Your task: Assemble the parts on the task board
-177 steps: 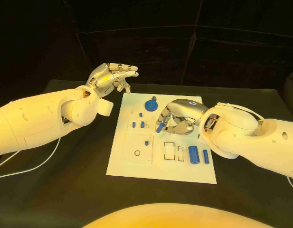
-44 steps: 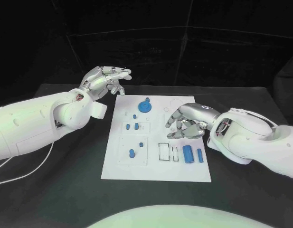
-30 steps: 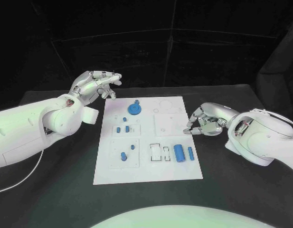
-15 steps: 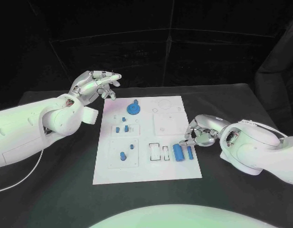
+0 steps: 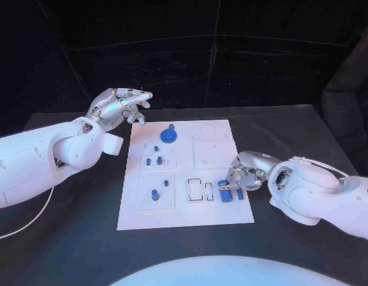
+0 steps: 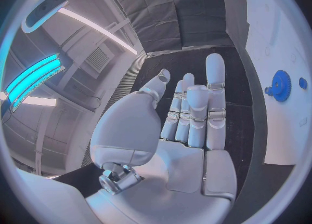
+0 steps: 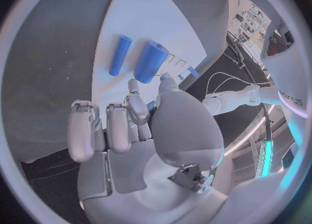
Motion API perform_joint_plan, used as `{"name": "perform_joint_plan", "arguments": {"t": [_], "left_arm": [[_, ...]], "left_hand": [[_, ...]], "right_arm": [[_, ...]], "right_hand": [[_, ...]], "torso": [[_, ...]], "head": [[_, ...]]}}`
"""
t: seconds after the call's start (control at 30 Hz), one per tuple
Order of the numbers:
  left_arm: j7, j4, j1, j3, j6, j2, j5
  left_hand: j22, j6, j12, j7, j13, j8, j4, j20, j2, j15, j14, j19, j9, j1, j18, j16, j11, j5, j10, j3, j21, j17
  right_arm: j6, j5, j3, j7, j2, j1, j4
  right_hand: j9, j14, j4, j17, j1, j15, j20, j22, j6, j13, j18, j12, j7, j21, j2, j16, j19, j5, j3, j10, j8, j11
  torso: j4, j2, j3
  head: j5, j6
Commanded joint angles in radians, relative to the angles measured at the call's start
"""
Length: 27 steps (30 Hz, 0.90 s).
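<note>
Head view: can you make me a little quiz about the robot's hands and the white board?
1. True or false: the left hand holds a blue part.
2. Which hand has its fingertips next to the thick blue cylinder? A) left hand B) right hand
3. Fill in: the gear at the far end of the task board is coloured ____.
Key: 1 false; 2 B; 3 blue.

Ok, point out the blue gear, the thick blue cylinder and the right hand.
blue gear (image 5: 168, 136), head view, centre of its disc.
thick blue cylinder (image 7: 151, 61), right wrist view, middle of its side.
right hand (image 5: 246, 174), head view, back of the hand.
</note>
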Motion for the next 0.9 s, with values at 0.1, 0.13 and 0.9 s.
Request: {"name": "perform_joint_plan", "arguments": {"t": [0.1, 0.13, 0.9], "left_arm": [[0.006, 0.001, 0.001, 0.0, 0.022, -0.001, -0.004], [0.006, 0.001, 0.001, 0.0, 0.024, -0.001, -0.004], [-0.008, 0.003, 0.001, -0.002, 0.046, -0.006, -0.004]], "left_hand": [[-0.003, -0.013, 0.014, 0.003, 0.005, 0.005, -0.002, 0.002, 0.009, -0.003, -0.002, 0.005, -0.003, 0.007, 0.014, 0.0, 0.0, 0.001, -0.015, -0.011, -0.007, -0.004], [-0.003, -0.015, 0.016, 0.004, 0.006, 0.004, -0.002, 0.002, 0.01, -0.002, -0.003, 0.005, -0.003, 0.008, 0.014, -0.001, 0.001, 0.001, -0.018, -0.013, -0.007, -0.006], [-0.006, -0.023, 0.025, 0.007, 0.01, 0.006, -0.001, 0.004, 0.012, 0.0, -0.006, 0.005, -0.003, 0.011, 0.013, -0.001, 0.005, 0.001, -0.036, -0.022, -0.011, -0.01]], "right_arm": [[0.054, 0.009, 0.0, -0.043, 0.005, -0.001, -0.002], [0.059, 0.008, 0.0, -0.045, 0.007, -0.001, -0.004], [0.11, -0.061, 0.0, -0.084, 0.024, -0.011, -0.018]], "right_hand": [[0.002, 0.056, 0.0, 0.006, -0.006, 0.001, -0.001, 0.138, -0.007, 0.006, -0.021, 0.007, -0.003, 0.005, -0.002, 0.009, 0.021, -0.008, -0.01, 0.008, 0.006, -0.001], [0.002, 0.056, 0.0, 0.006, -0.006, 0.001, -0.001, 0.138, -0.007, 0.006, -0.021, 0.007, -0.003, 0.005, -0.002, 0.009, 0.021, -0.008, -0.01, 0.008, 0.006, -0.001], [0.003, 0.054, 0.004, 0.011, -0.068, 0.005, 0.003, 0.14, -0.025, 0.021, -0.021, 0.002, 0.001, 0.006, -0.037, 0.012, 0.02, -0.044, -0.025, -0.001, 0.019, 0.003]], "torso": [[-0.0001, 0.0, 0.0003], [-0.0001, 0.0, 0.0003], [-0.0005, 0.0, -0.0008]], "head": [[0.002, -0.003], [0.002, -0.003], [0.007, -0.011]]}}
